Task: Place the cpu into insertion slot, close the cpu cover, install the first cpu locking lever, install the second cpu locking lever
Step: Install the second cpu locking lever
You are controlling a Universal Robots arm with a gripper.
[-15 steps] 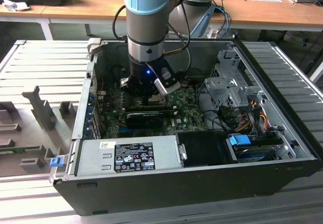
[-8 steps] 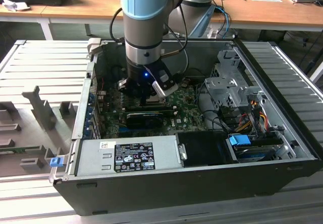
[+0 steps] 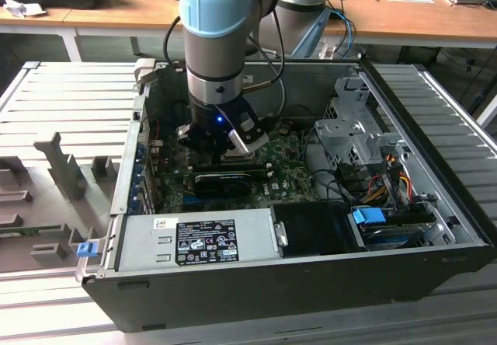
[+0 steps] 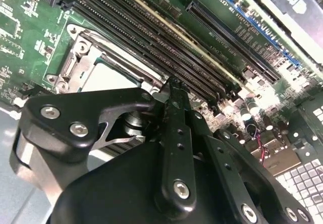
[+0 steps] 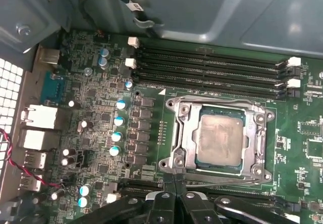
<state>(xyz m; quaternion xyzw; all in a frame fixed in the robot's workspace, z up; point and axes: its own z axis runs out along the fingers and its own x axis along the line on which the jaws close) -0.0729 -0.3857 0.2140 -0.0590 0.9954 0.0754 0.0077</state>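
The cpu lies silvery-grey and flat in the insertion slot on the green motherboard. The cpu cover, a thin metal frame, is folded down around it, and the chip top shows through its window. My gripper is shut with nothing between its black fingers; the tips are pressed together at the socket's edge, by one corner of the cover. The second wrist view has the gripper right over the cover and the cpu. In the exterior view the gripper reaches down inside the open computer case.
Black memory slots run along one side of the socket, and capacitors stand on another. A long black card, the power supply, a metal drive cage and loose cables crowd the case.
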